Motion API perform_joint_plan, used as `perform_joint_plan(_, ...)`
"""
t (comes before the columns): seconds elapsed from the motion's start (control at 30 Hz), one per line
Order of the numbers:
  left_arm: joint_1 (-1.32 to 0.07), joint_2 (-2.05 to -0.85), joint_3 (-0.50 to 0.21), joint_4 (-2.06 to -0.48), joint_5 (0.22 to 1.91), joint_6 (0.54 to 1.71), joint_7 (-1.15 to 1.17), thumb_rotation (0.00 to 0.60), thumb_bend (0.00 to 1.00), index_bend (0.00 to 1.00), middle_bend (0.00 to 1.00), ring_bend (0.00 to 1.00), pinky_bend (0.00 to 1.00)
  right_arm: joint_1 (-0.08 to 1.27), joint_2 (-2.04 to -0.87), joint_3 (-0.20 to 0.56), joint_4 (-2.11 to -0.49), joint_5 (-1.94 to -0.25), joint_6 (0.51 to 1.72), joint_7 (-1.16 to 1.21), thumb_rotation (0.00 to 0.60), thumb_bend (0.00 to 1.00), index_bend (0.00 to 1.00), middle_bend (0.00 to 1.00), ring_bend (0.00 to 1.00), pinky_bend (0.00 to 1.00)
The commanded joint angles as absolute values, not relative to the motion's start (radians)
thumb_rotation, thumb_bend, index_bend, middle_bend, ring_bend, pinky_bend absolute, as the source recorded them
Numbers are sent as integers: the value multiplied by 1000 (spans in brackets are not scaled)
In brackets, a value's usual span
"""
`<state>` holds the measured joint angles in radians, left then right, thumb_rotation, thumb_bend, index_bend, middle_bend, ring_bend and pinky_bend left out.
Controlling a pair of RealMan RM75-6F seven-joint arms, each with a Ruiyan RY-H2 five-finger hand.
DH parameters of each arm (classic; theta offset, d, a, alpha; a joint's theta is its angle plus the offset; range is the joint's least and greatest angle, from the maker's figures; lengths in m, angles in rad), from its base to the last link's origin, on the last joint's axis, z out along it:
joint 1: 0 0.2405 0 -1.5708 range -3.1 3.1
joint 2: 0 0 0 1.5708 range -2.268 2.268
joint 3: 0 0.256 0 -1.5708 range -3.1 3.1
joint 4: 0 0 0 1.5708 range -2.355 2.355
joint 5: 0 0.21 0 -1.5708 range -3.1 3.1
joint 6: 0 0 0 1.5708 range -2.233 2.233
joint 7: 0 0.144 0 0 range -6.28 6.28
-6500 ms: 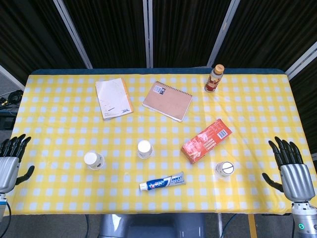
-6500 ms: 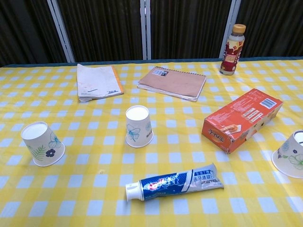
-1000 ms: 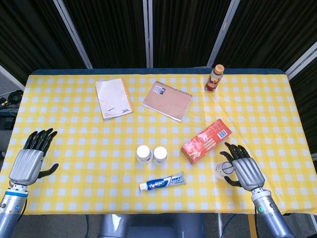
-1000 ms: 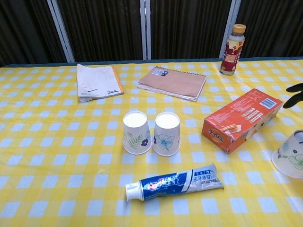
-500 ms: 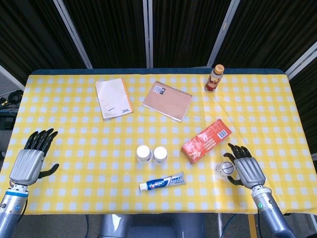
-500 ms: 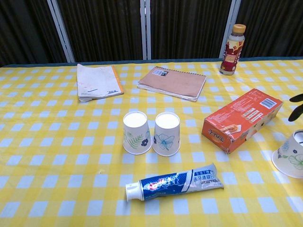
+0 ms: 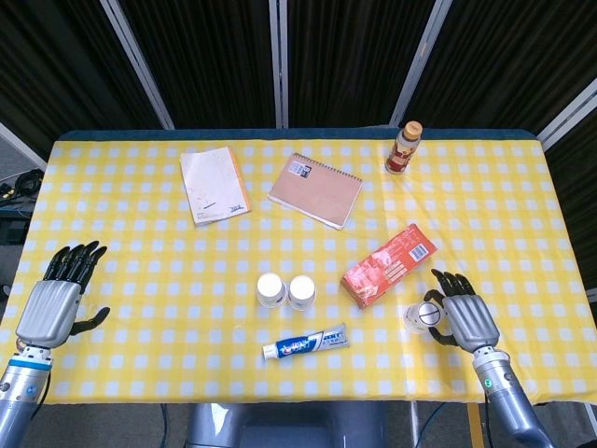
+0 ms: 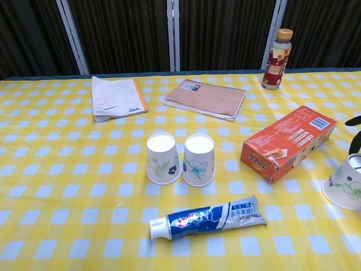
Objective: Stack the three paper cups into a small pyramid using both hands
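Fingers (image 7: 448, 283) of the right hand (image 7: 464, 319) are spread around the third cup (image 7: 422, 317), just beside it — whether they grip it I cannot tell. The left hand (image 7: 56, 301) hangs over the table's (image 7: 140, 364) left edge, fingers apart, holding nothing. Two cups (image 8: 164, 158) (image 8: 198, 160) stand upside down, touching, mid-table behind the toothpaste (image 8: 207, 217).
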<state>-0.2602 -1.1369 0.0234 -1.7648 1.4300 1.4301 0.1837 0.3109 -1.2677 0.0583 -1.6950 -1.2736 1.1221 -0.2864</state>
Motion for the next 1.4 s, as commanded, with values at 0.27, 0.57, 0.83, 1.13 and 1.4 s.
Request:
perform_joint_plan(0.27, -249, -1135, 8, -1762, 1434, 1422, 180, 600, 247, 0, 0, 0, 0, 319, -1181, 93, -1847, -1374, 1196, -237, 600, 245, 476, 62, 0, 26)
perform_joint_plan(0.57, -243, -1129, -10, -1754, 1426, 1410, 162, 600, 247, 0, 0, 0, 0, 369, -1036, 177, -2166, -1365, 1214, -328, 600, 246, 479, 62, 0, 28)
perform_joint_plan(0.83, -238, -1123, -15, -1755, 1437, 1405, 143, 600, 247, 0, 0, 0, 0, 485, -1119, 222, -2220, -1239, 1134, -450, 600, 245, 481, 68, 0, 34)
perform_joint_plan(1.13, -238, -1120, -23, -1749, 1439, 1388, 123, 600, 247, 0, 0, 0, 0, 661, -1315, 277, -2189, -1027, 1132, -682, 600, 246, 486, 83, 0, 42)
perform_joint_plan(1.4, -240, -1116, -33, -1739, 1429, 1370, 95, 600, 247, 0, 0, 0, 0, 786, -1480, 309, -2070, -863, 1167, -782, 600, 245, 486, 88, 0, 43)
